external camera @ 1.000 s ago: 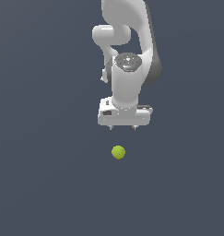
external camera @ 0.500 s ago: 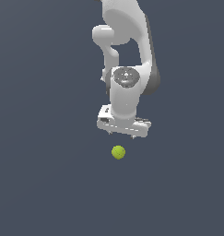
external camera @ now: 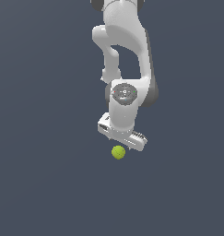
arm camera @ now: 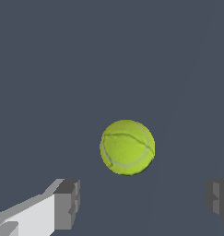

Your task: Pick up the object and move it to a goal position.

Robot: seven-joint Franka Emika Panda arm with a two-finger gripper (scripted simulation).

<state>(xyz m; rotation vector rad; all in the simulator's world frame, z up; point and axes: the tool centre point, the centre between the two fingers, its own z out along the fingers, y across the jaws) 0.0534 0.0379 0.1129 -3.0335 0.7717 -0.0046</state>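
Currently: ball, yellow-green, faint seam, lying free ahead of fingers, centred on gap. Gripper spread wide, far wider than ball, nothing pinched.

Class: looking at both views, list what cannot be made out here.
- Gripper finger bases: cut off by the wrist view's edge.
- Fingers in the exterior view: hidden under the gripper body.
- Ball seam: too small in the exterior view.
- Goal position: marked in neither view.
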